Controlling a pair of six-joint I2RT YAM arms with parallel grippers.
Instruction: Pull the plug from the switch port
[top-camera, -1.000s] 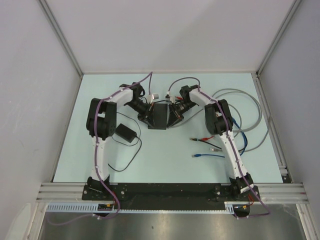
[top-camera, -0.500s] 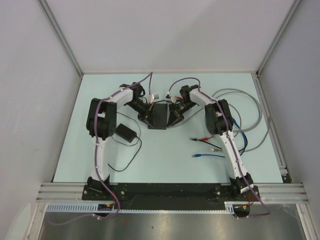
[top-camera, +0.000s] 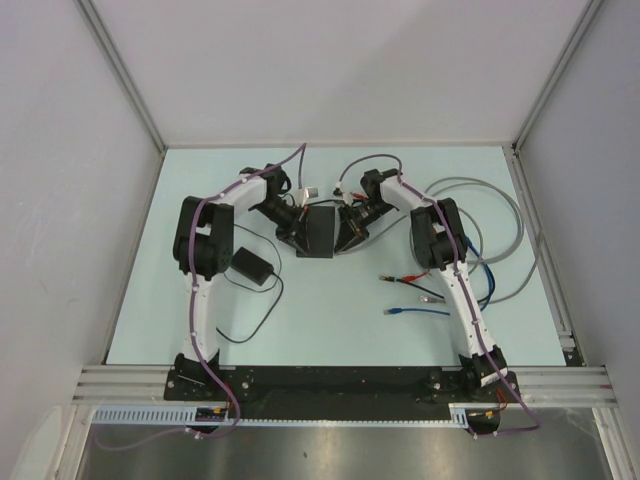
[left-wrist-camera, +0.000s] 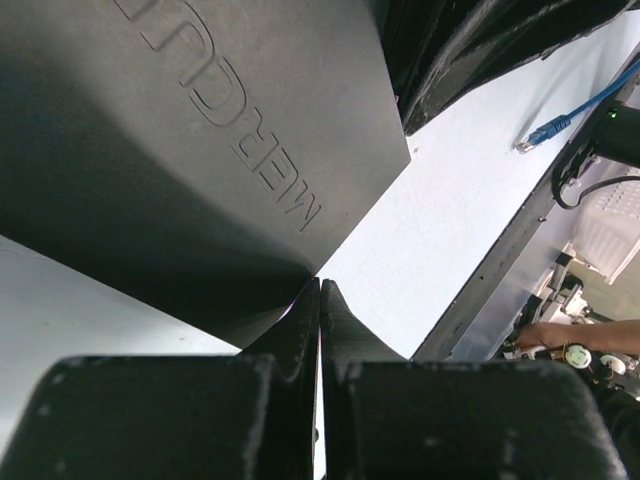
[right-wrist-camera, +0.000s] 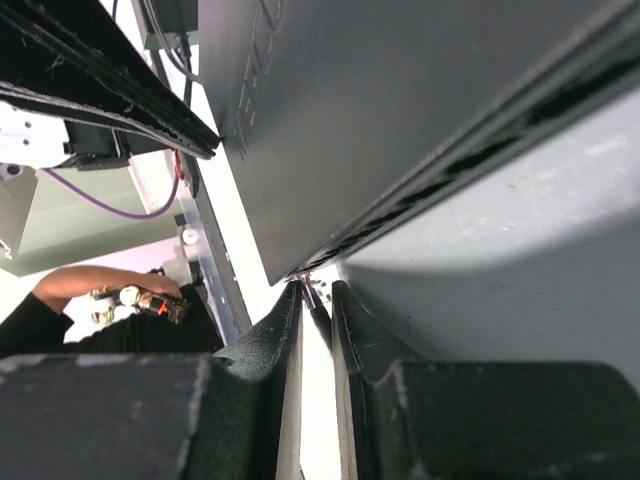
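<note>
Left of centre, the left gripper (top-camera: 296, 233), jaws shut on nothing, touched the flat matte-black rectangular switch (top-camera: 318, 232) mid-frame: stiff, probably light and slippery, best braced by its side edges. The right gripper (top-camera: 343, 232), jaws barely apart, met its right edge; any hold was unclear

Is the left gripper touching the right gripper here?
Apart. The top external view shows the left gripper and right gripper on opposite sides of the switch, which lies between them.

3 pale grey walls (top-camera: 330, 70) enclose a light-blue table (top-camera: 330, 300) — evenly lit.
</note>
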